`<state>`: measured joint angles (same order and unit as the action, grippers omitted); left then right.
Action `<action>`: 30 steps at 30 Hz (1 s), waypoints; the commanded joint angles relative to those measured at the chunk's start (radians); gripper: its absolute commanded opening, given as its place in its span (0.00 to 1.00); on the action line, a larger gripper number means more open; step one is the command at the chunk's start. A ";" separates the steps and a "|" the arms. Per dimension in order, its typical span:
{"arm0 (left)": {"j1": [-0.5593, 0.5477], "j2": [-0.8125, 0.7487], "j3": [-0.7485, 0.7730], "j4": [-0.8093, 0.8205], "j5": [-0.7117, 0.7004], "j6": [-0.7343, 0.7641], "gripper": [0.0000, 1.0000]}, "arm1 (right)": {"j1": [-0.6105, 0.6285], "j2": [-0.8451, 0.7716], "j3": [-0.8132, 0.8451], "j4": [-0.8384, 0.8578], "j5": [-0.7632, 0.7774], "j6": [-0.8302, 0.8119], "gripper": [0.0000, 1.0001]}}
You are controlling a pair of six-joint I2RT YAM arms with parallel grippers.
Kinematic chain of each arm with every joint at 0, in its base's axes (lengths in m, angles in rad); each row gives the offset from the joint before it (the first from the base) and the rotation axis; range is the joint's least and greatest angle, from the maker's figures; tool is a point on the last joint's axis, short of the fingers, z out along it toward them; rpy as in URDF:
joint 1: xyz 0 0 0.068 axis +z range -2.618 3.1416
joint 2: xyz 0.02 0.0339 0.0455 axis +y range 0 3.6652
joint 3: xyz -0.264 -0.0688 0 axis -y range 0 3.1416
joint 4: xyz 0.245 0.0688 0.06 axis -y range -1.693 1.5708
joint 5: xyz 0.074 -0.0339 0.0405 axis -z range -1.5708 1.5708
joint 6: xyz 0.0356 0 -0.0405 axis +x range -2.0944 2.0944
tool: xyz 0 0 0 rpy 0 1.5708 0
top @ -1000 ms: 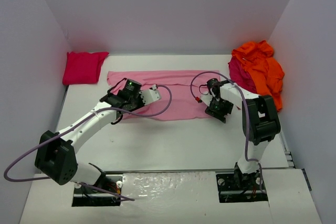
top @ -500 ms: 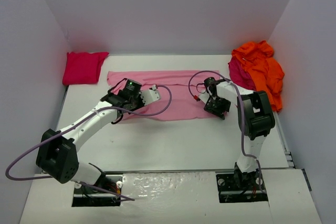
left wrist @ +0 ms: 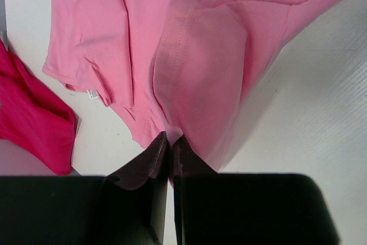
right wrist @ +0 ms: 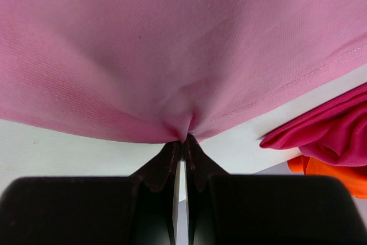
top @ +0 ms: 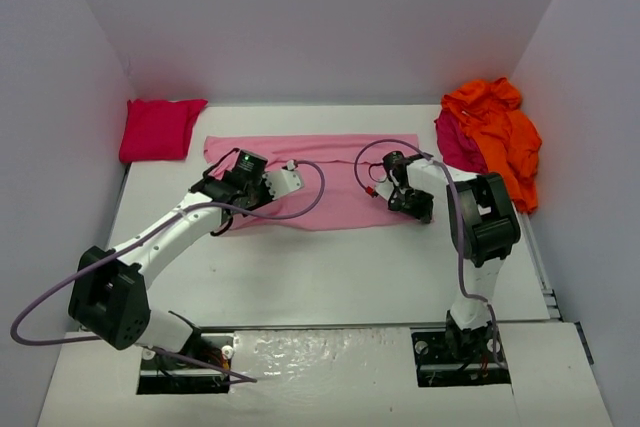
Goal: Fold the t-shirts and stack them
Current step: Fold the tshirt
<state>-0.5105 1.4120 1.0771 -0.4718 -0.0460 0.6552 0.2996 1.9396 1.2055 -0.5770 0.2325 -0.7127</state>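
**Light pink cotton t-shirt (top: 300, 159) pinched along its near edge, both sides**

Your pink shirt is spread wide and mostly flat across the back half of the white table (top: 330, 277). It sits between the folded red t-shirt (top: 158, 129) at the far left corner and the heap at the far right. In that heap the bright orange t-shirt (top: 497, 132) is crumpled on top of the dark crimson t-shirt (top: 457, 144).

In the left wrist view one flap with a stitched hem lies doubled over the pink cloth, with a few long creases next to it. A small white tag pokes out at the edge.

Your left gripper (left wrist: 170, 142) has its dark fingers squeezed together on the pink hem at the near left corner. The left arm is stretched out low on a diagonal from its base.

Your right gripper (right wrist: 183, 142) is also clamped tight on the pink shirt. The fabric puckers into a little peak right at the fingertips, near the right end of the near edge. The right arm stands tall at the elbow, with its forearm angled back down to the cloth.
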 commanded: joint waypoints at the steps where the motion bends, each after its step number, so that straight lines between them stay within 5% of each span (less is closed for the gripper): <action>1: 0.030 -0.053 0.070 -0.036 0.008 0.013 0.00 | 0.004 -0.070 -0.045 -0.019 0.009 -0.002 0.00; 14: 0.039 -0.213 0.220 -0.541 0.166 0.014 0.00 | 0.007 -0.329 -0.178 -0.062 -0.009 -0.021 0.00; 30: 0.036 -0.305 0.275 -0.784 0.323 0.032 0.00 | 0.024 -0.513 -0.225 -0.190 0.032 0.003 0.00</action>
<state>-0.4702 1.1455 1.2903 -1.1891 0.2353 0.6746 0.3128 1.4771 0.9720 -0.6822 0.2229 -0.7095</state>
